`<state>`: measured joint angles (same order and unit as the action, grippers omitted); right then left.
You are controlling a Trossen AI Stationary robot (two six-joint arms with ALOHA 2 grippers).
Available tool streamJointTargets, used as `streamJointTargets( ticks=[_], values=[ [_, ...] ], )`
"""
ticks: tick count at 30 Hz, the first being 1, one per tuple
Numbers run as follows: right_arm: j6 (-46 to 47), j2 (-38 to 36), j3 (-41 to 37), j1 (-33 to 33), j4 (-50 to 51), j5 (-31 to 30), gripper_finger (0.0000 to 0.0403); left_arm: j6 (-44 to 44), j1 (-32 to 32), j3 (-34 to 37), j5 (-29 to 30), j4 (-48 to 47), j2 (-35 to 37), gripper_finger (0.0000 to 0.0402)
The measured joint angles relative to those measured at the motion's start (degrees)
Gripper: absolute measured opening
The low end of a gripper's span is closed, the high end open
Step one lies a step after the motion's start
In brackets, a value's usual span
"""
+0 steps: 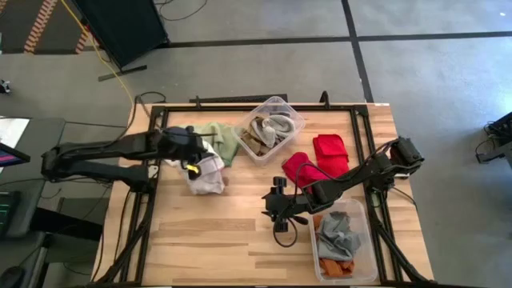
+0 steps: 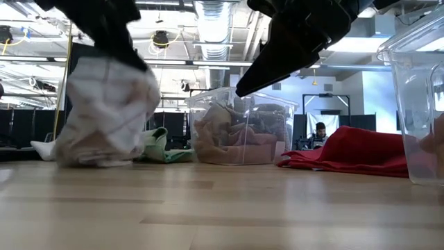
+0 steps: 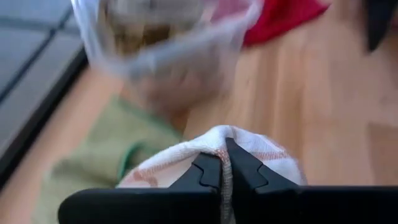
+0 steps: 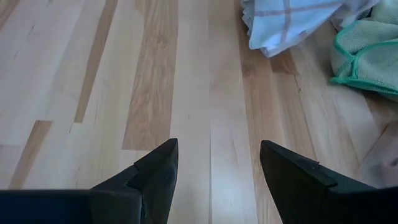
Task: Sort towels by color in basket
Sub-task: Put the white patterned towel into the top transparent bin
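Between left gripper (image 3: 222, 174) fingers, crumpled checked towel (image 3: 261, 155)

table (image 1: 232, 232): wood | on it: 2 clear bins (image 1: 272, 128), red towels (image 1: 320, 160), green towel (image 1: 224, 140), white-checked towel (image 1: 206, 176)

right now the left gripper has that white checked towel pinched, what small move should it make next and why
Probably lift it a little higher. The left gripper is shut on the white checked towel, but in the low view the cloth's bottom still sits on the table, beside the pale green towel. Raising it clear first should keep it from dragging. The right gripper is open over bare wood.
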<state>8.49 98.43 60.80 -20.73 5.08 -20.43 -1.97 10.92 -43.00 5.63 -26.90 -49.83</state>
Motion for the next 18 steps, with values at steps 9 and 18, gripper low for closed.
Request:
streamJointTargets(
  ticks=[9, 18],
  values=[
    [-0.4, 0.0, 0.0, 0.0, -0.7, 0.0, 0.0255, -7.7, -5.2, -5.7, 3.9, 4.8, 0.1, 0.0001],
    [0.9, 0.2, 0.0, -0.3, -0.6, -0.3, 0.0255, -17.8, -6.0, -15.2, 5.6, 5.9, -7.9, 0.0000]
  ],
)
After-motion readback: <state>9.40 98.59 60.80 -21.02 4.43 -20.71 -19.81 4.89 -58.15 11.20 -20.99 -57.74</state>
